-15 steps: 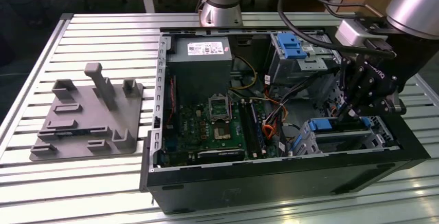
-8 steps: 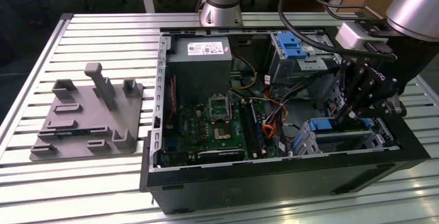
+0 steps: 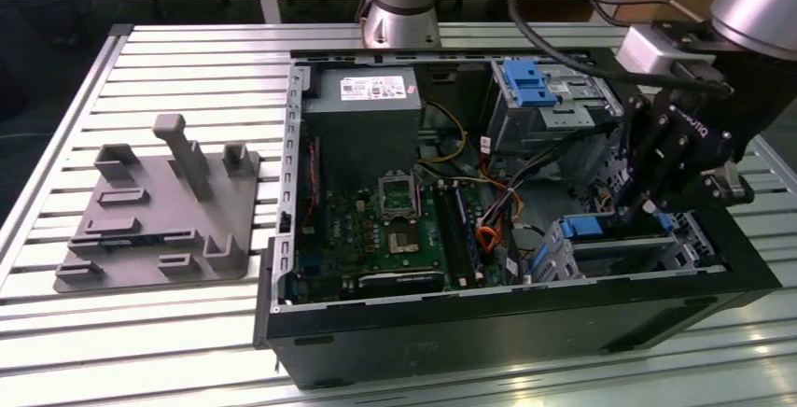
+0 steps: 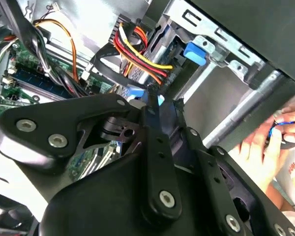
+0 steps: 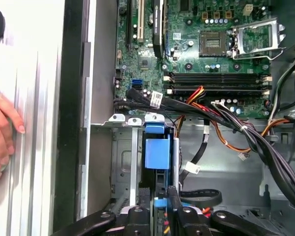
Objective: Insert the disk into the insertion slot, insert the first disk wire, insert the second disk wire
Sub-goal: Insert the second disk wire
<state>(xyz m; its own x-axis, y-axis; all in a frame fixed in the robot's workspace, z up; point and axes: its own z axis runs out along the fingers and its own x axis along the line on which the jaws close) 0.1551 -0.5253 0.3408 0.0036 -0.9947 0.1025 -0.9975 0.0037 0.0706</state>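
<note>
Fingertips of the gripper (image 5: 160,199) are partly hidden by its linkage. Nothing is seen pinched between them, above the insertion slot (image 5: 122,169).

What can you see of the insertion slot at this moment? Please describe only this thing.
The insertion slot is a low drive cage of silver sheet metal inside the open computer case, near its corner at the exterior view's right. A blue plastic part sits at its top edge. The gripper hangs directly above it. In the first wrist view the cage shows flat perforated walls and small tabs, with the motherboard beside it.
</note>
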